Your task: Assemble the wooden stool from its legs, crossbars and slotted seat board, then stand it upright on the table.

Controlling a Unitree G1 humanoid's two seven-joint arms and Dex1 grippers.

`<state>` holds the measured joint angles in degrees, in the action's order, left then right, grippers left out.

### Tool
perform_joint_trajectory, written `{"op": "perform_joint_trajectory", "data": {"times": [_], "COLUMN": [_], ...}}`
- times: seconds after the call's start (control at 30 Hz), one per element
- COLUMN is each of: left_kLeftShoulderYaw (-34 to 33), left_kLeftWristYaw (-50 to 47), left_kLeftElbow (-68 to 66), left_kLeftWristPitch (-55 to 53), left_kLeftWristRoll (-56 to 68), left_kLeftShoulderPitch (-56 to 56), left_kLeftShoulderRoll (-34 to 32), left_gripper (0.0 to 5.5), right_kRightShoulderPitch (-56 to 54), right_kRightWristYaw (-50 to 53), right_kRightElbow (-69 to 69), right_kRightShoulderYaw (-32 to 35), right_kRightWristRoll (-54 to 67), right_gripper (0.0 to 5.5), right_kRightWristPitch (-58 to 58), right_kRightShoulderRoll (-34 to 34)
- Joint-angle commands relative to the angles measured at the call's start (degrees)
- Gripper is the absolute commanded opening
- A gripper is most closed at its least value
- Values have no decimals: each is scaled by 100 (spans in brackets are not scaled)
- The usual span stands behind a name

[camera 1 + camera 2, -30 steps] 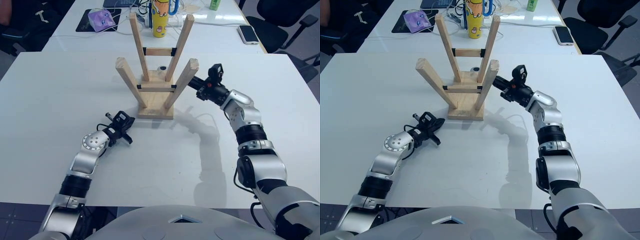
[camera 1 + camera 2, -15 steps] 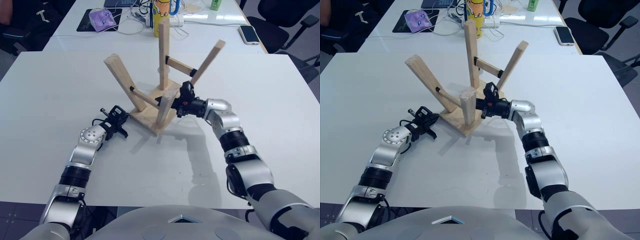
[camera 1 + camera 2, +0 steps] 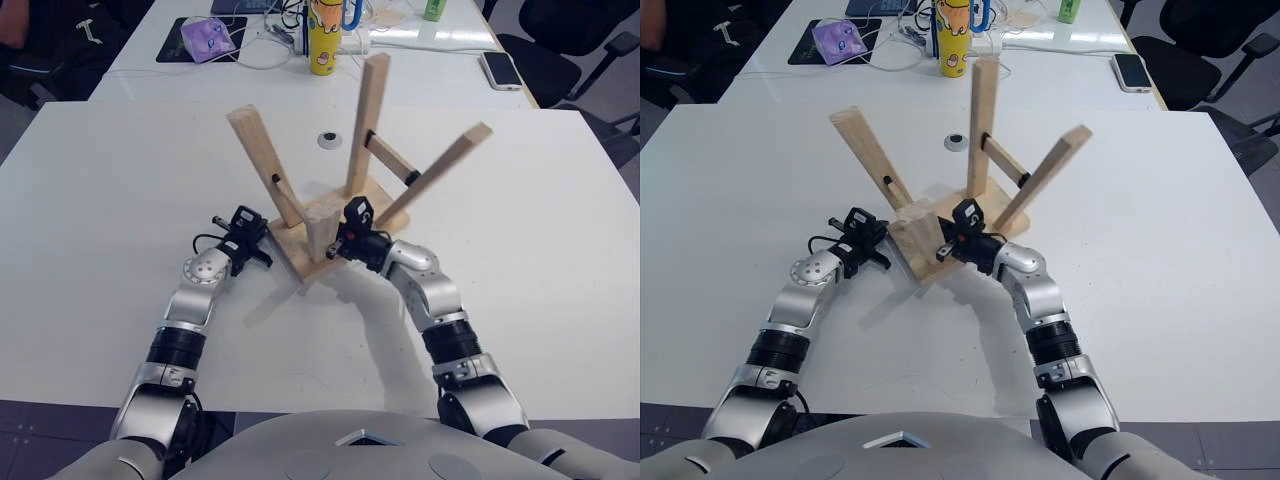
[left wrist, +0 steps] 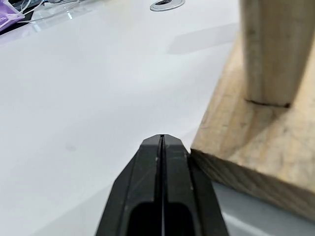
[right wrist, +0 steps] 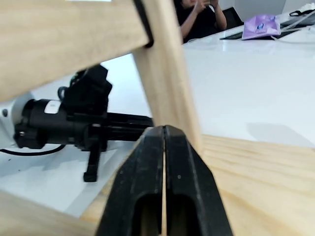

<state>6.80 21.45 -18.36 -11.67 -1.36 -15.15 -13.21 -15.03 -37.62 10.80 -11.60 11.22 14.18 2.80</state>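
The wooden stool [image 3: 362, 130] stands legs-up near the middle of your tabletop [image 3: 110, 200], with its seat board [image 3: 296, 248] underneath and tipped at an angle. Your left end effector [image 4: 162, 140] is fully closed on nothing, its tip just beside the board's edge. Your right end effector [image 5: 164, 131] is closed and empty too, its tip over the board at the foot of a leg [image 5: 162, 73]. Behind the stool you have a round cable grommet [image 3: 328, 139]. On the farther table [image 3: 440, 45] are a yellow cup [image 3: 322, 45], a purple pouch [image 3: 207, 40] and a phone [image 3: 497, 68].
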Motion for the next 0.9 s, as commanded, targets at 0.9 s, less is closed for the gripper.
{"op": "perform_joint_trajectory", "data": {"times": [0.9], "left_kLeftShoulderYaw": [132], "left_kLeftWristYaw": [-1018], "left_kLeftElbow": [3937], "left_kLeftWristPitch": [-1120], "left_kLeftWristRoll": [-240], "left_kLeftShoulderPitch": [2724], "left_kLeftShoulderRoll": [308], "left_gripper": [3], "right_kRightShoulderPitch": [3856], "right_kRightWristYaw": [712], "right_kRightElbow": [-2935], "right_kRightShoulderYaw": [1605], "right_kRightWristRoll": [-32], "right_gripper": [0], "right_kRightWristPitch": [-1031], "right_kRightShoulderRoll": [1804]}}
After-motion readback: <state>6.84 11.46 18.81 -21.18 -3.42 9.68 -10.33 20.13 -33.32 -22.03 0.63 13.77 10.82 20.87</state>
